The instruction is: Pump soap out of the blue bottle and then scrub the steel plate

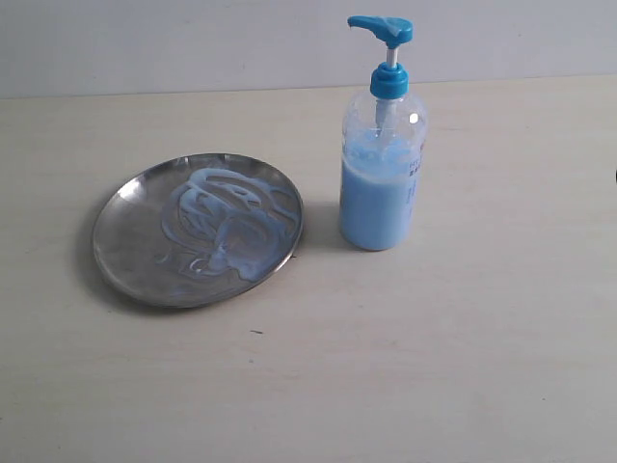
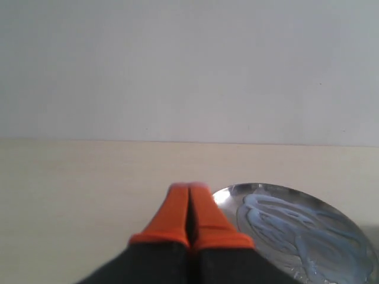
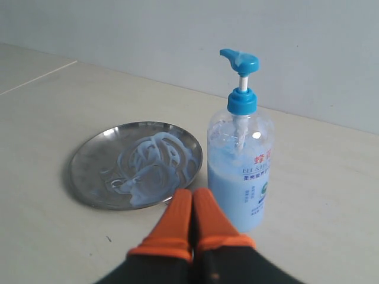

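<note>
The steel plate (image 1: 125, 253) lies on the pale table, left of centre in the exterior view, smeared with swirls of whitish-blue soap (image 1: 228, 220). Just to its right stands the blue bottle (image 1: 380, 164), upright, about half full of pale blue liquid, its pump head raised. Neither arm shows in the exterior view. In the left wrist view my left gripper (image 2: 190, 188) is shut and empty, hovering beside the plate (image 2: 361, 242). My right gripper (image 3: 193, 193) is shut with nothing in it, set back from the gap between the plate (image 3: 89, 168) and the bottle (image 3: 240, 171).
The wooden tabletop (image 1: 463, 367) runs back to a plain grey wall (image 1: 174, 43). A small dark speck (image 1: 255, 332) marks the table in front of the plate.
</note>
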